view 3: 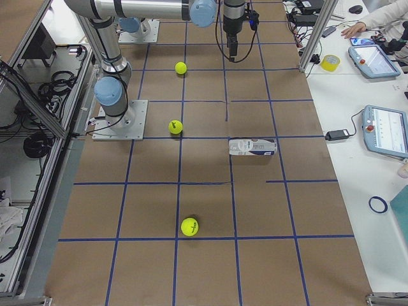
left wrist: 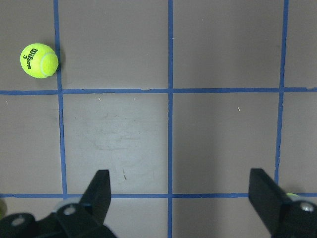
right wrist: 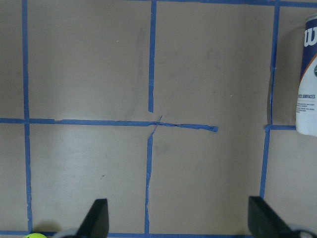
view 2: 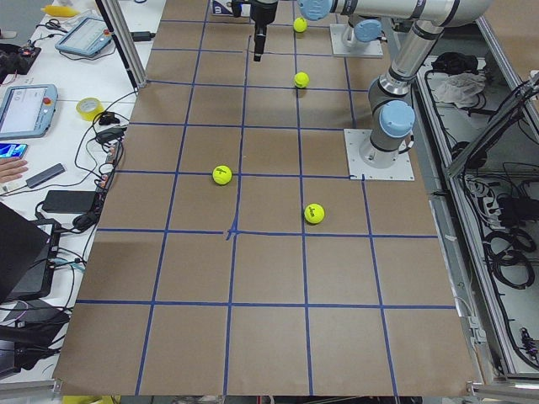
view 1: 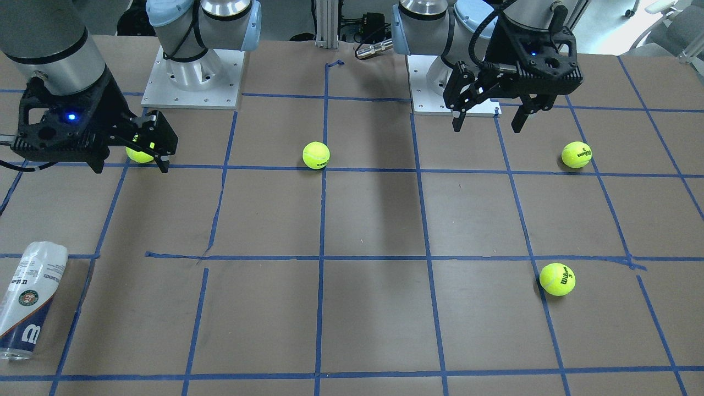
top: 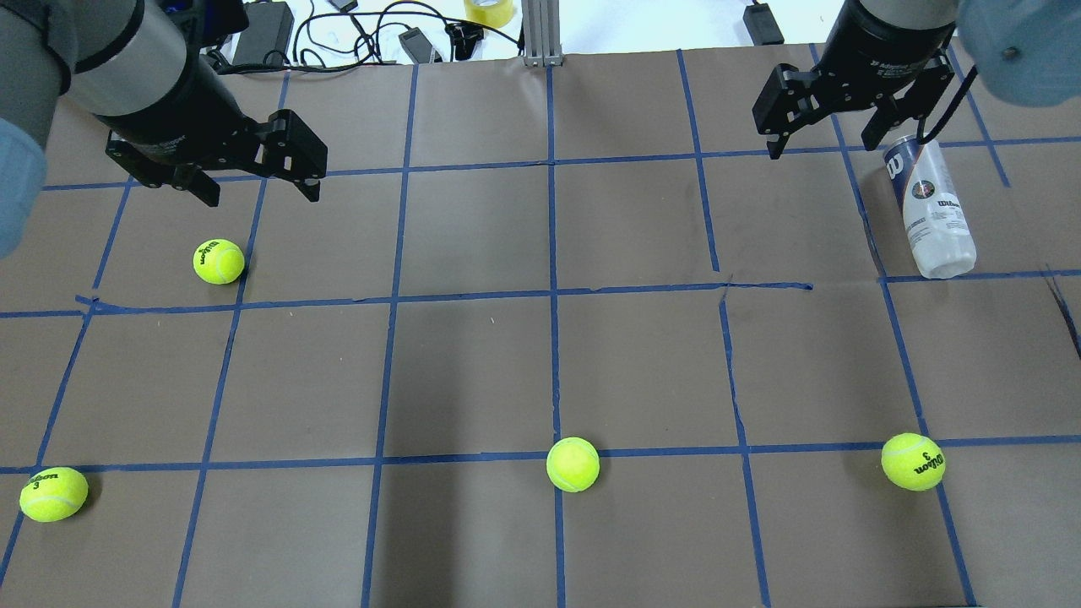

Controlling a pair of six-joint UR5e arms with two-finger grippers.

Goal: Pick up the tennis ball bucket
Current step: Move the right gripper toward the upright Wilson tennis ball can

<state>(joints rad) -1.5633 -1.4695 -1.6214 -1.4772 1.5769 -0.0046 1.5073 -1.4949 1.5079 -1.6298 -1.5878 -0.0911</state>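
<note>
The tennis ball bucket point(top: 929, 211) is a clear Wilson can with a white, navy and orange label. It lies on its side at the far right of the table, and also shows in the front view point(view 1: 30, 300), the right side view point(view 3: 253, 147) and at the right edge of the right wrist view point(right wrist: 307, 79). My right gripper point(top: 847, 145) is open and empty, well above the table, with the can just off to its side point(right wrist: 181, 220) point(view 1: 131, 166). My left gripper point(top: 262, 198) is open and empty above the far left squares point(view 1: 487, 127) point(left wrist: 181, 198).
Several yellow-green tennis balls lie on the brown table: one near the left gripper point(top: 219, 261) point(left wrist: 38, 60), one front left point(top: 53, 494), one front middle point(top: 573, 464), one front right point(top: 913, 461). Blue tape lines grid the table. Cables and a post point(top: 536, 34) line the far edge.
</note>
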